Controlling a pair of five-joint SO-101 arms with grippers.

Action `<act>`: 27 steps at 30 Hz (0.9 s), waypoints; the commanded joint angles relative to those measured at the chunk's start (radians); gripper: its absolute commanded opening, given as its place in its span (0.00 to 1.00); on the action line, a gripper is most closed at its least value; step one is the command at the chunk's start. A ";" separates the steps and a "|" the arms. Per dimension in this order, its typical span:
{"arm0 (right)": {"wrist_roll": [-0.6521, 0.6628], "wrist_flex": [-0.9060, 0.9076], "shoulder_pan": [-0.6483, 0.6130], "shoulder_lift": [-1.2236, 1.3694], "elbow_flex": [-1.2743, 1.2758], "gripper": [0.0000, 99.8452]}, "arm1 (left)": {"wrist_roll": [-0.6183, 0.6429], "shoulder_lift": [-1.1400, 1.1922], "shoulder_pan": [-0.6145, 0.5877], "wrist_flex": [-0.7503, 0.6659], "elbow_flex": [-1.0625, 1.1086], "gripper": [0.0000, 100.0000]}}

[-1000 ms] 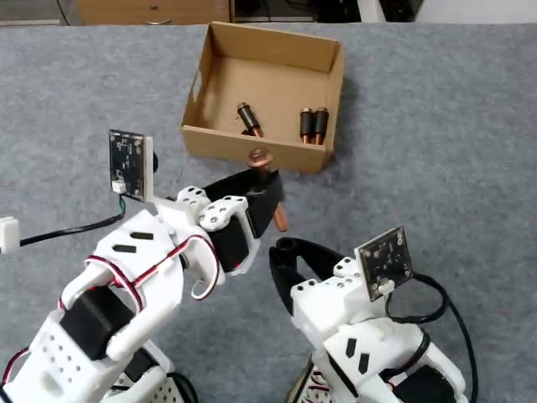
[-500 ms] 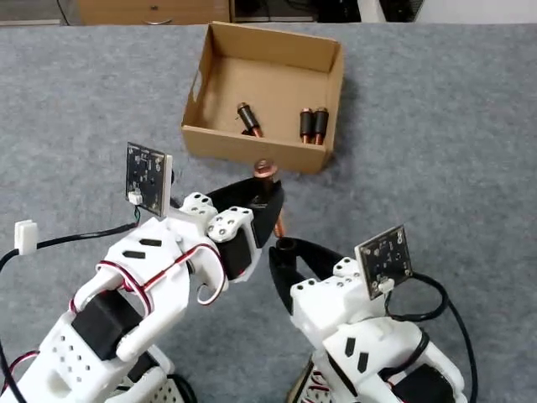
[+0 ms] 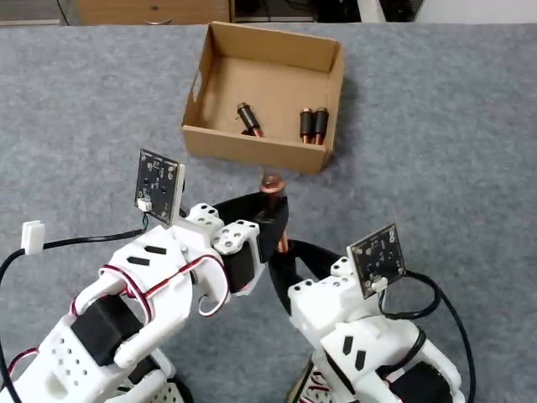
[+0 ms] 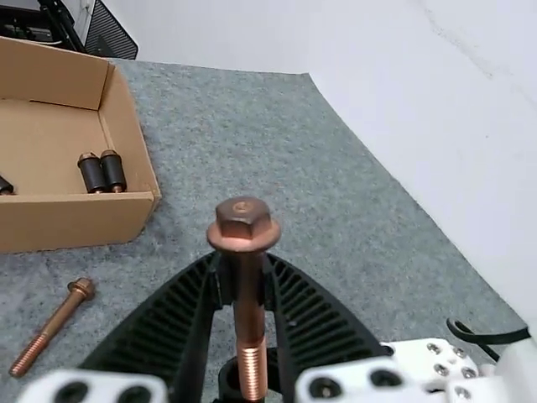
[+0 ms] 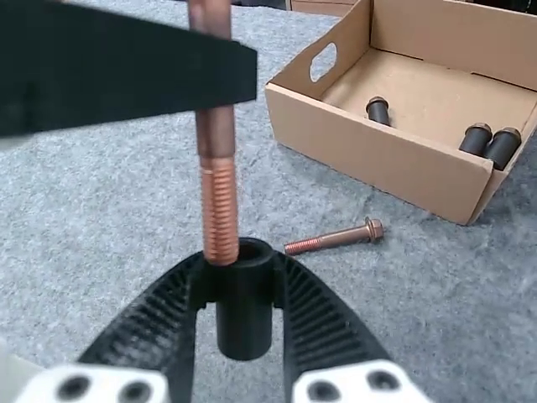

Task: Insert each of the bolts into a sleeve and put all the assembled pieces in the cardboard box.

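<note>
My left gripper [image 4: 243, 281] is shut on a copper bolt [image 4: 242, 252], held nearly upright with its hex head up [image 3: 271, 184]. Just below it, my right gripper [image 5: 243, 290] is shut on a black sleeve [image 5: 245, 311] that stands with its mouth up. The bolt's threaded tip [image 5: 220, 227] meets the rim of that mouth; whether it is inside I cannot tell. In the high view both grippers [image 3: 270, 217] [image 3: 287, 252] meet in front of the cardboard box [image 3: 252, 144]. A second bolt [image 5: 336, 238] lies loose on the carpet near the box.
The open box [image 5: 373, 159] holds three assembled pieces: one alone [image 3: 248, 119] and a pair side by side [image 3: 313, 124]. Grey carpet [image 3: 436, 151] covers the table, with free room to the right and left of the box.
The left arm has swung the bolt back from the box front and toward the right gripper. The bolt now stands more upright, its tip down at the sleeve's mouth. The right arm barely shifted.
</note>
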 commanded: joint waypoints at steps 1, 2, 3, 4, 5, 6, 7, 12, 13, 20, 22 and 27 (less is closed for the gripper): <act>0.011 -0.012 -0.005 -0.081 -0.005 0.00 | 0.000 -0.012 0.009 0.006 -0.031 0.02; 0.011 -0.011 -0.007 -0.081 -0.007 0.00 | 0.003 -0.012 0.009 0.008 -0.031 0.02; 0.011 -0.011 -0.010 -0.081 -0.007 0.00 | 0.003 -0.008 0.009 0.008 -0.029 0.02; 0.011 -0.011 -0.022 -0.081 -0.007 0.00 | 0.000 -0.005 0.009 0.005 -0.023 0.02; 0.011 -0.012 -0.030 -0.081 -0.007 0.00 | 0.000 -0.007 0.009 0.003 -0.018 0.02; 0.011 -0.012 -0.033 -0.081 -0.007 0.00 | 0.000 -0.008 0.009 0.003 -0.014 0.02; 0.011 -0.012 -0.033 -0.081 -0.007 0.00 | 0.000 -0.010 0.009 0.008 -0.014 0.02; 0.011 -0.011 -0.036 -0.081 -0.018 0.00 | -0.002 -0.010 0.008 0.008 -0.012 0.02; 0.011 -0.011 -0.036 -0.081 -0.019 0.00 | -0.002 -0.010 0.008 0.008 -0.012 0.02; 0.011 0.002 -0.036 -0.081 -0.027 0.00 | -0.002 -0.010 0.006 0.005 0.023 0.02; 0.011 0.003 -0.038 -0.081 -0.033 0.00 | -0.002 -0.012 0.006 0.002 0.037 0.02; 0.011 0.009 -0.038 -0.082 -0.033 0.00 | -0.002 -0.012 0.006 -0.002 0.037 0.02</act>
